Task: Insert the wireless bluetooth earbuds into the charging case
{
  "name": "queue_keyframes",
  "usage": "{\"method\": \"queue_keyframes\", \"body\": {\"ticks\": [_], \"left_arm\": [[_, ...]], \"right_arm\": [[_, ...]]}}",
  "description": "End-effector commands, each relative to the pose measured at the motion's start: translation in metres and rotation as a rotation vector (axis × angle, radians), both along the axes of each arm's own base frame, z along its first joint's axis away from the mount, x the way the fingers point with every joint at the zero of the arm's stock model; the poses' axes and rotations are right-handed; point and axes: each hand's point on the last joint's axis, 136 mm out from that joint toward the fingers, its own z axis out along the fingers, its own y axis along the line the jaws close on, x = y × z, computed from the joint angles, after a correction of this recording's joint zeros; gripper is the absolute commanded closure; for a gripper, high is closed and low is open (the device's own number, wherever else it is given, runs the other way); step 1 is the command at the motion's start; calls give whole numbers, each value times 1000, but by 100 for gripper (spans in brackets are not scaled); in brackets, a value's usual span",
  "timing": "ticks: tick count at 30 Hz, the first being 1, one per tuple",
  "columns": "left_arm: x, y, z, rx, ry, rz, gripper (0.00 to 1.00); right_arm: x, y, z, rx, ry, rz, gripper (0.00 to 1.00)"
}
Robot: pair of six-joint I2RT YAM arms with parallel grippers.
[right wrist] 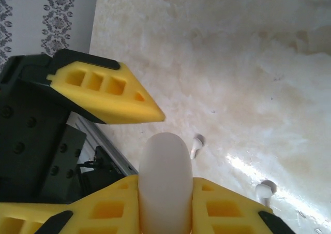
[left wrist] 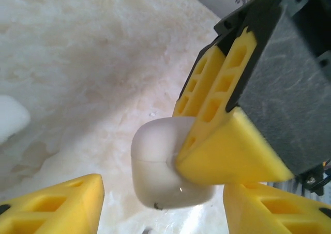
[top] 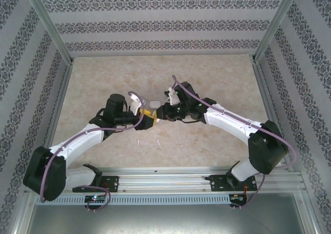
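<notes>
Right wrist view: right fingers [right wrist: 103, 213] clamp the charging case [right wrist: 164, 182]; left fingers [left wrist: 51, 208] stand open around it.

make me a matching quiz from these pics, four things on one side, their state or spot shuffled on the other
Things:
1 charging case
2 two earbuds
3 left gripper
4 right gripper

States or places:
a lying loose on the table
b open
c white, gripped from both sides
d shut on the charging case

Pairs: 1-c, 2-a, 3-b, 4-d
</notes>
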Motion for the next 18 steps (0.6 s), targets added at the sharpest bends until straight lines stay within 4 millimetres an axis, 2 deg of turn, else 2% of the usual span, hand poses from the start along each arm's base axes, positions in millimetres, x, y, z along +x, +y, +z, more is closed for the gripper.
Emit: {"method": "queue_keyframes", "body": {"ticks": [1, 7, 10, 14, 18], "left_arm": [[-5, 10, 36, -78, -15, -22, 38], [-22, 11, 84, -308, -95, -171, 38], [-24, 12, 104, -425, -154, -181, 37], [-25, 7, 109, -497, -109, -237, 41], [-22, 4, 109, -552, -61, -278, 48]], "right_arm": [[-7, -15, 32, -43, -147, 104, 88], [-22, -8, 90, 87, -300, 281, 88], [-31, -3, 110, 144, -335, 349, 88], [-37, 3, 128, 216, -366, 396, 88], [-41, 7, 134, 242, -380, 417, 88]]}}
